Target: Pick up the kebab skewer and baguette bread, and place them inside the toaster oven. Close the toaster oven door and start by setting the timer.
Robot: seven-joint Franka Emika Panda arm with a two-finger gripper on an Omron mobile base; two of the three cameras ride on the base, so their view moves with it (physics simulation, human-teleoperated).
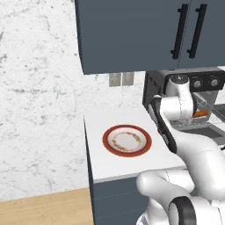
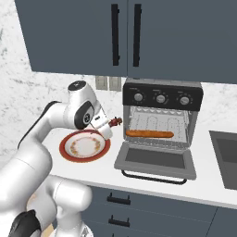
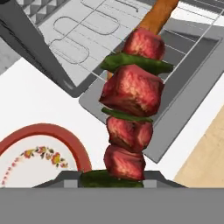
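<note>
Right base view: toaster oven (image 2: 162, 99) on the counter (image 2: 208, 185), toaster oven door (image 2: 157, 162) folded down flat, baguette bread (image 2: 149, 134) lying lengthwise on the wire rack inside.

Red-rimmed plate (image 2: 84, 146) bare, just left of the lowered door on the same counter. White arm bent at the elbow, forearm reaching across above the plate, wrist angled toward the oven mouth. End effector (image 2: 111, 124) clamped on the kebab skewer (image 2: 114, 122), raised above the plate's right rim, clear of the counter. Hand view: kebab skewer (image 3: 130, 109) gripped at its lower end, red chunks and green slices stacked upward, tip overlapping the baguette bread (image 3: 158, 15); plate (image 3: 65, 135) at lower left.
</note>
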